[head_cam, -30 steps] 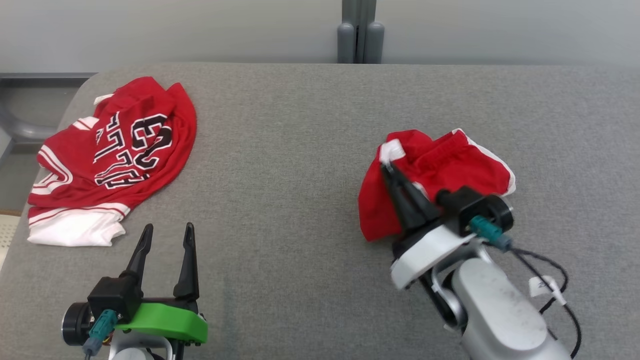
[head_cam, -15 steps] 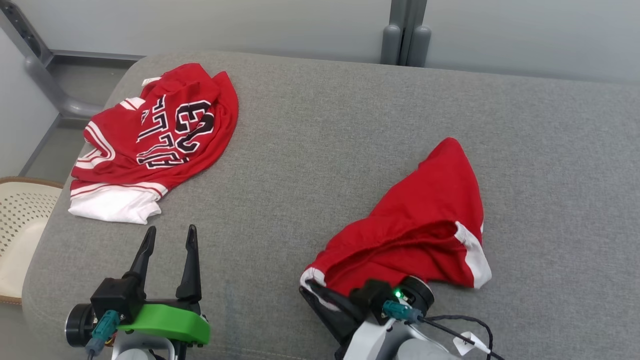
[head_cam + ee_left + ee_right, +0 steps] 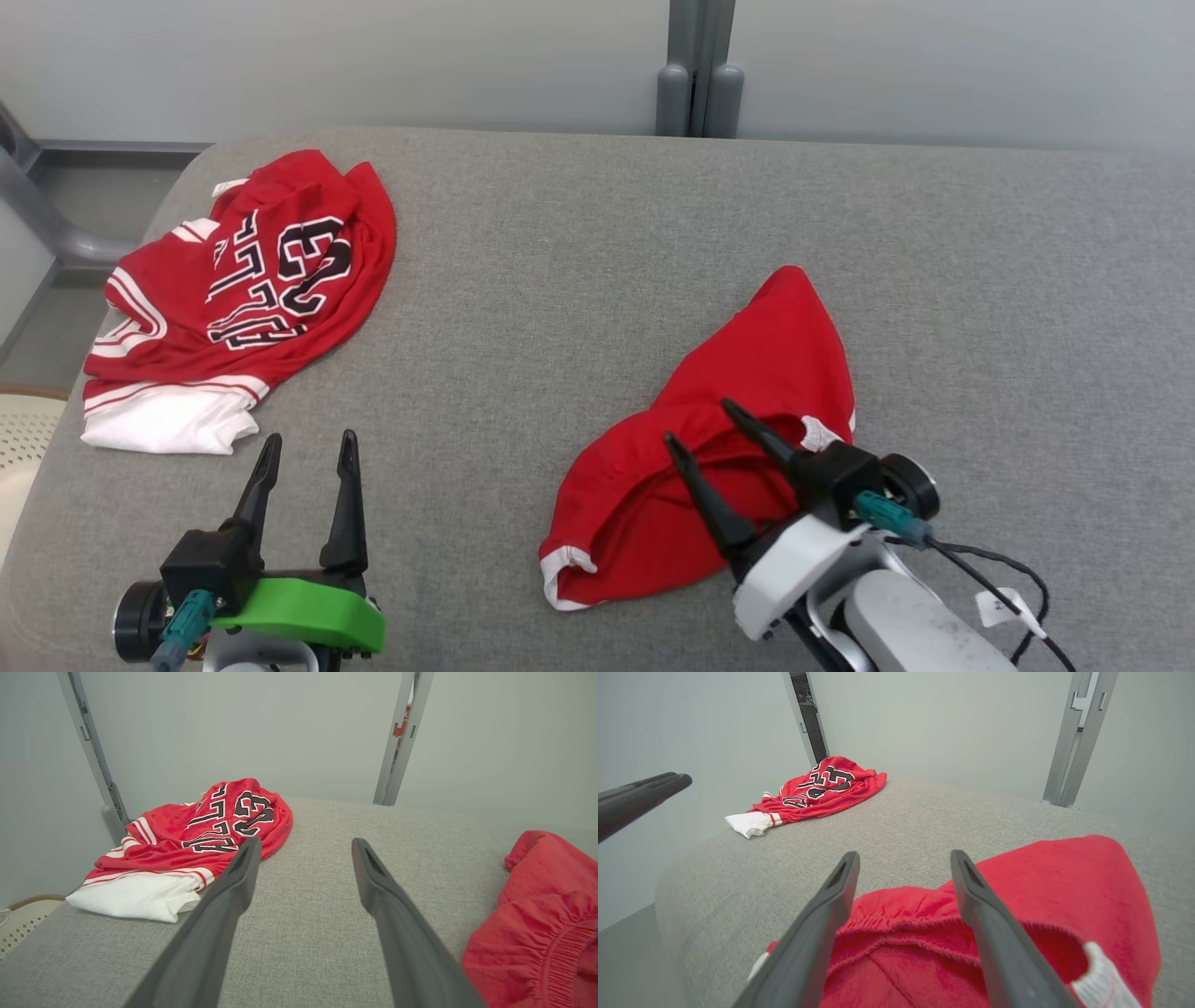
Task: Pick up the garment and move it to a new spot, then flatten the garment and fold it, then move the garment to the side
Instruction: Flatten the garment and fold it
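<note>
Head view: red garment (image 3: 747,392) on grey fabric surface (image 3: 560,280), pale wall (image 3: 373,56) behind.

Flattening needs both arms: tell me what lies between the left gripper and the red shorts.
Nothing visible: bare grey cushion separates the left gripper from the red shorts. The jersey lies ahead-left, off that path.

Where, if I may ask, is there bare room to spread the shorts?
Bare: the grey surface between jersey and shorts, and right of the shorts. Crowded: the jersey's far-left corner, and the near edge by the left gripper and right gripper.
</note>
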Controlling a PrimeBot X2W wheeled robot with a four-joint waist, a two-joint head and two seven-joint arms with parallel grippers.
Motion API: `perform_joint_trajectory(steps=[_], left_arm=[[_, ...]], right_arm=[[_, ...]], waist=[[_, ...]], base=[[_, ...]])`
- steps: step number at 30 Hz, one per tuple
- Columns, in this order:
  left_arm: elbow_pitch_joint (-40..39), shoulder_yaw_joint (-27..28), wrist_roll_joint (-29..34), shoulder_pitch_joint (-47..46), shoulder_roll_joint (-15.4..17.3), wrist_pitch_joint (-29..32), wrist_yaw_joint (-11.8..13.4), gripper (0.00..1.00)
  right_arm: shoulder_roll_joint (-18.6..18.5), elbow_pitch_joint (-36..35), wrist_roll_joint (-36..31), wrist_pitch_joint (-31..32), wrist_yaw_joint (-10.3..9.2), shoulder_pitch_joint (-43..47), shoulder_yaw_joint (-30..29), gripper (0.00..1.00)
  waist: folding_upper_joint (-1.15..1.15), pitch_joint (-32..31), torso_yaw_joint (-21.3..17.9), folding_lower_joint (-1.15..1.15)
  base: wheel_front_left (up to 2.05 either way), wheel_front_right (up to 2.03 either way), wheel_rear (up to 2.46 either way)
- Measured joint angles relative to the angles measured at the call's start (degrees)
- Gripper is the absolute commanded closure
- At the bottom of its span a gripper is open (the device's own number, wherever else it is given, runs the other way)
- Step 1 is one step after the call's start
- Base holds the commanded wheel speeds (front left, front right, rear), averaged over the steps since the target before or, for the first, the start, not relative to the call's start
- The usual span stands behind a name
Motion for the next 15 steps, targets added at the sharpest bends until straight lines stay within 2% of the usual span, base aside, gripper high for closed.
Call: perform_joint_trajectory(steps=[7,15], left_arm=[[-0.1,0.3,0.3,0.9,0.0,0.0,0.0,0.00],[-0.3,-0.3,0.5,0.9,0.0,0.0,0.0,0.00]], right_arm=[[-2.7,-2.6,-2.3,0.0,0.00,5.2,-9.7,0.00],[-2.9,-0.4,-3.2,0.0,0.00,5.7,-11.9,0.00]], waist=[[0.00,-1.2,-1.7,0.00],[0.00,-1.3,-1.6,0.00]], base=[[0.00,0.00,0.00],[0.00,0.00,0.00]])
